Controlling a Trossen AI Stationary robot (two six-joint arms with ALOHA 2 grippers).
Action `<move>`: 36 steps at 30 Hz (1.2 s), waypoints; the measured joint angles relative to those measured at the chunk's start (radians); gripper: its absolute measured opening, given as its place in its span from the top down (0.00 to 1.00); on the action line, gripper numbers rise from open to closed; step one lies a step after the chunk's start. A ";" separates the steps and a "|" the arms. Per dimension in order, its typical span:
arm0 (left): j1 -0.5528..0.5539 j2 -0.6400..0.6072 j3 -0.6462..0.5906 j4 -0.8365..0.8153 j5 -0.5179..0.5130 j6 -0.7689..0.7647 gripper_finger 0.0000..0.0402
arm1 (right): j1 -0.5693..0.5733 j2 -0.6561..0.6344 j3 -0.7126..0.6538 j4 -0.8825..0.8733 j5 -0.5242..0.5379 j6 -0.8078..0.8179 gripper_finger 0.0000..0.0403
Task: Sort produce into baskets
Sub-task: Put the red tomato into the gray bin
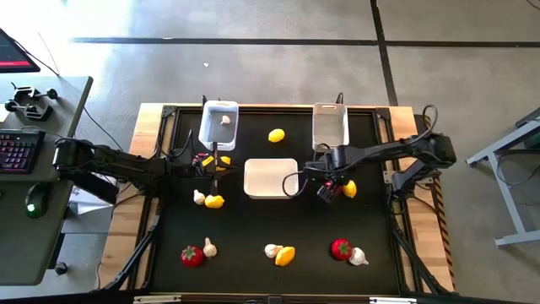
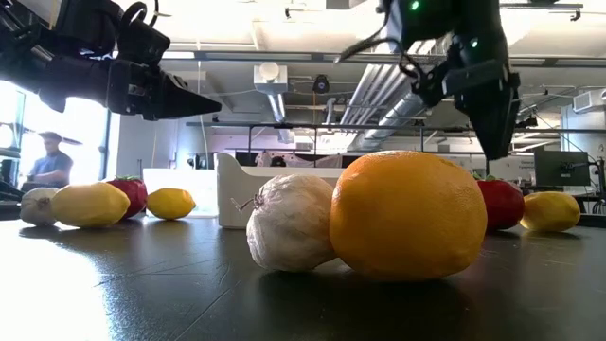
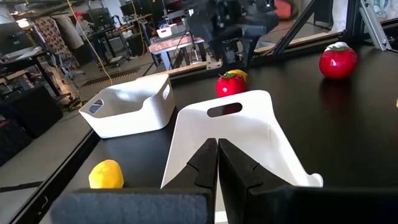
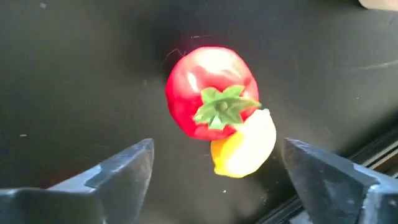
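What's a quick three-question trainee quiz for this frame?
1. True or false: the right gripper hangs open over a red fruit.
2. Which basket holds a garlic bulb? A) narrow basket on the left arm's side; B) wide middle one; C) narrow one on the right arm's side.
3. Fill in: the left gripper, facing the wider basket, is ____.

Key: 1 true; 2 A; 3 shut.

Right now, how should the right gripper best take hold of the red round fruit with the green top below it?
Grip the red round fruit across its round middle, from straight above. The open right gripper hangs over it; a yellow lemon touches one side, so place the fingers on the free sides.
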 joint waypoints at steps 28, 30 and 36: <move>0.000 0.000 0.000 -0.026 0.000 -0.007 1.00 | -0.109 0.074 -0.224 0.286 -0.044 -0.208 0.14; 0.000 0.000 0.000 -0.025 0.000 -0.007 1.00 | -0.109 0.074 -0.213 0.280 -0.043 -0.209 0.19; 0.000 0.000 0.000 -0.024 0.000 -0.007 1.00 | -0.108 0.074 -0.108 0.205 -0.037 -0.235 0.34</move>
